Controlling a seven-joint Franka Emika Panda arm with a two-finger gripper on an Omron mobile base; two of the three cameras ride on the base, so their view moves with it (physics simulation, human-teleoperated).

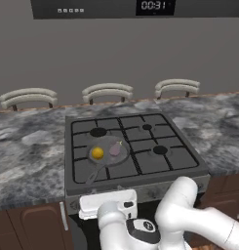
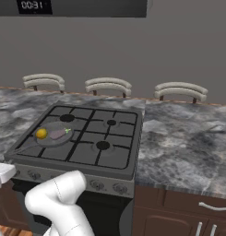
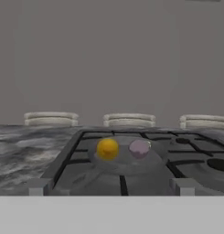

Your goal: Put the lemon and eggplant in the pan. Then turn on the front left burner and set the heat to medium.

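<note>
Claw [image 1: 108,207] open, apparently level, facing stove [image 1: 135,168] front.

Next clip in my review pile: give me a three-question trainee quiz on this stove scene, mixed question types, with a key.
1. True or false: the lemon and the eggplant both lie in the pan.
2. Multiple choice: seen from the front of the stove, the pan sits on which corner? A) front left B) front right C) back right
3. Fill in: the hand, low in front of the stove and facing the pan in the hand view, has its fingers ____ and holds nothing.

Key: 1 true; 2 A; 3 open
</note>
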